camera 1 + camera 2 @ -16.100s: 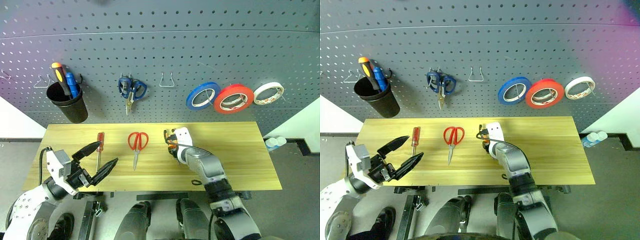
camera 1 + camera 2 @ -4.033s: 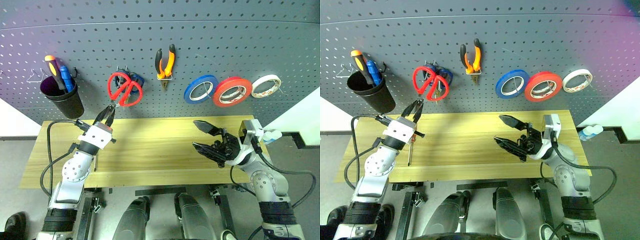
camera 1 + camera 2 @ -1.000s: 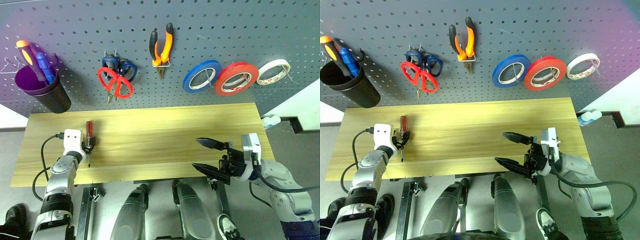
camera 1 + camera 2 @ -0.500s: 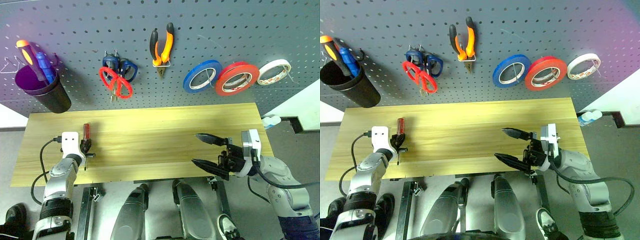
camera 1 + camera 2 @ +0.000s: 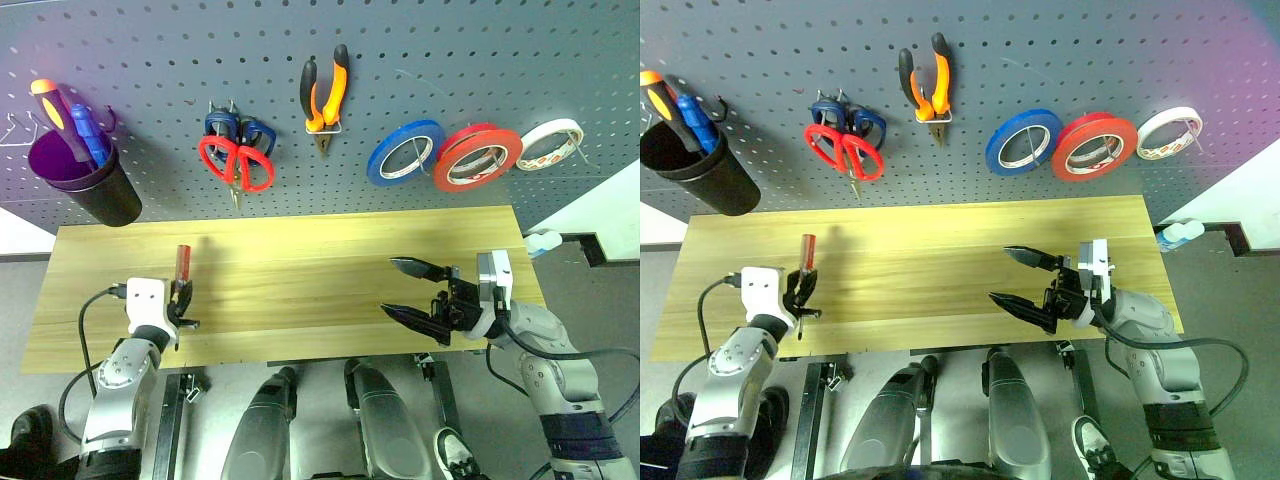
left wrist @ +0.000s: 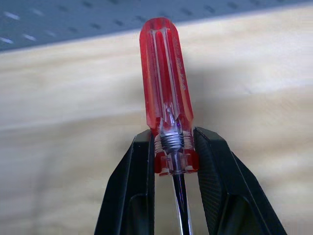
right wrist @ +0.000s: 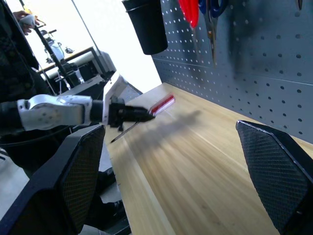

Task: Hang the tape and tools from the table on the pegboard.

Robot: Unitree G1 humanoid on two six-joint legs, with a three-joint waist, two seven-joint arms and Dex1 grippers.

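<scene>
The left gripper (image 6: 176, 161) pinches the red-handled screwdriver (image 6: 166, 83) at the handle's base, held just above the table (image 5: 300, 270) at its left end. The right gripper (image 5: 412, 290) hovers spread wide over the table's right part. Red-handled scissors (image 5: 237, 165), pliers (image 5: 325, 92) and red tape (image 5: 478, 158) hang on the pegboard (image 5: 450, 50)

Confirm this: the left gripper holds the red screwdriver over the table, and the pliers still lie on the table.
Wrong on the pliers. The left eye view shows the pliers hanging on the pegboard, not on the table. The left gripper does hold the red screwdriver over the table.
</scene>
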